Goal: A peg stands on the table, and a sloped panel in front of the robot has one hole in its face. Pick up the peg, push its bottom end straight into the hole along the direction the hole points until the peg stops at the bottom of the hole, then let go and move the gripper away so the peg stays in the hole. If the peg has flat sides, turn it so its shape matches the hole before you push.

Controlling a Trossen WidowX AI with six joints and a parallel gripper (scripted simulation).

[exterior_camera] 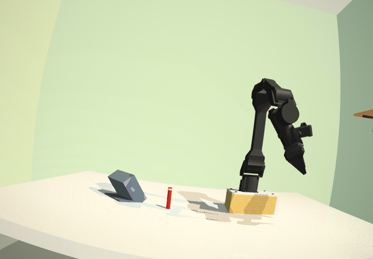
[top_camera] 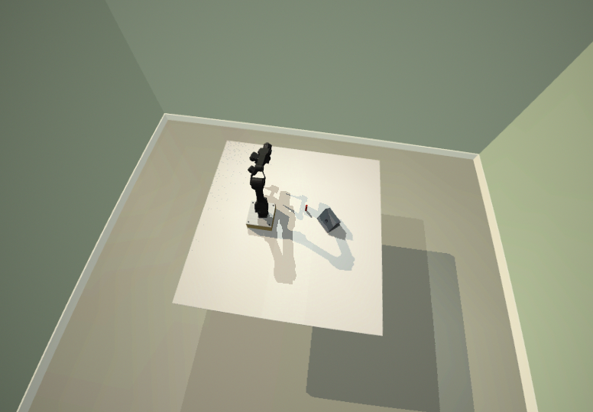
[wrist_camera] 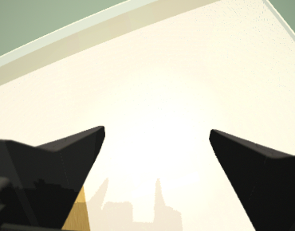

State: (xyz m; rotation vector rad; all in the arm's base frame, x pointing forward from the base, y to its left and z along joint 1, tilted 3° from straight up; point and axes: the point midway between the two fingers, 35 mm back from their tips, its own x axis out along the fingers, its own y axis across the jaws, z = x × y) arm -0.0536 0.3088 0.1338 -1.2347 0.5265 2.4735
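Peg (exterior_camera: 168,198), red, stands upright on the desk (exterior_camera: 90,235) between my base (exterior_camera: 271,204) and the sloped panel (exterior_camera: 128,187), untouched. My jaws (exterior_camera: 302,168) hang wide open, empty, on the base's far side. Grasping, inserting and releasing all remain.
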